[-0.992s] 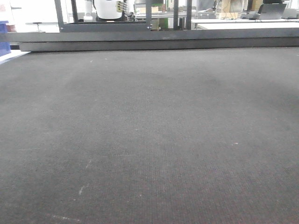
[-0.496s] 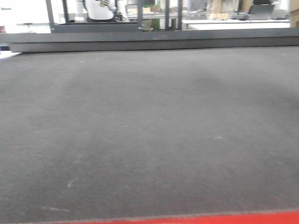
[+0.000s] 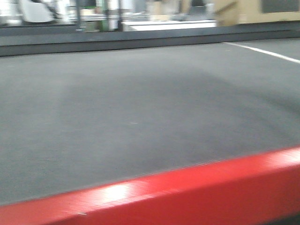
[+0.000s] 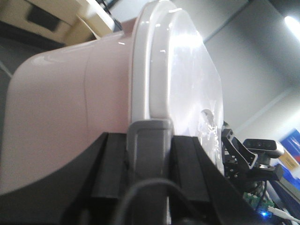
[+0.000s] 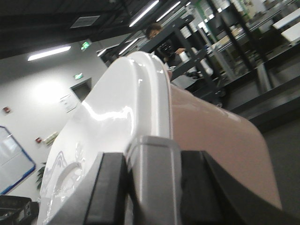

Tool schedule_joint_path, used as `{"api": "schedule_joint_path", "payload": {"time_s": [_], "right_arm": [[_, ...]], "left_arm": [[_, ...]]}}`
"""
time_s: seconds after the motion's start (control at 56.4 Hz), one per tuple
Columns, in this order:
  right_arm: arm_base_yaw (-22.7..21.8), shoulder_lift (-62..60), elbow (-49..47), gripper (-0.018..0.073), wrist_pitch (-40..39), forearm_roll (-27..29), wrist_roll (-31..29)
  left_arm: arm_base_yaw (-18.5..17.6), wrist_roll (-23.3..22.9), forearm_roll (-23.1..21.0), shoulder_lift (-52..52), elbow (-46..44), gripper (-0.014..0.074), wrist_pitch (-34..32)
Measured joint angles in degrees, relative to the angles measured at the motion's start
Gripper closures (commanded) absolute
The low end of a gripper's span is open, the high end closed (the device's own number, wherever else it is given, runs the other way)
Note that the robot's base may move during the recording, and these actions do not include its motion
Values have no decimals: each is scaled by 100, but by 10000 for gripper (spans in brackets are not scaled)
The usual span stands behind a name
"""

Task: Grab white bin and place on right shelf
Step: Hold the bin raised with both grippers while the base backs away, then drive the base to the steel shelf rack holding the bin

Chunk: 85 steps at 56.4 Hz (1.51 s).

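The white bin fills both wrist views: a pale pinkish-white tote (image 4: 70, 103) with a glossy white wall (image 4: 187, 70). My left gripper (image 4: 148, 154) is shut on the rim at one end of the bin. My right gripper (image 5: 152, 183) is shut on the rim at the other end, with the bin's pink and white walls (image 5: 117, 117) beside it. The bin and the grippers do not show in the front view. The right shelf is not in view.
The front view shows a dark carpeted platform (image 3: 140, 103) with a red edge (image 3: 187, 192) along the bottom and a white line (image 3: 267, 51) at the far right. Blurred racks and tables (image 3: 154, 21) stand behind. Dark metal racks (image 5: 220, 42) stand beyond the bin.
The front view has swung: the background has slid left, a red edge has risen into the bottom of the frame, and a white line has come in at the right.
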Motion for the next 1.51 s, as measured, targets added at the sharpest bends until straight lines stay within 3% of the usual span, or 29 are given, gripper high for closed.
{"api": "schedule_joint_path", "payload": {"time_s": [0.478, 1.506], "right_arm": [[45, 0, 0, 501, -497, 0, 0], [45, 0, 0, 501, -612, 0, -10]], "left_arm": [[-54, -78, 49, 0, 0, 715, 180], [-68, -88, 88, 0, 0, 715, 268]]}}
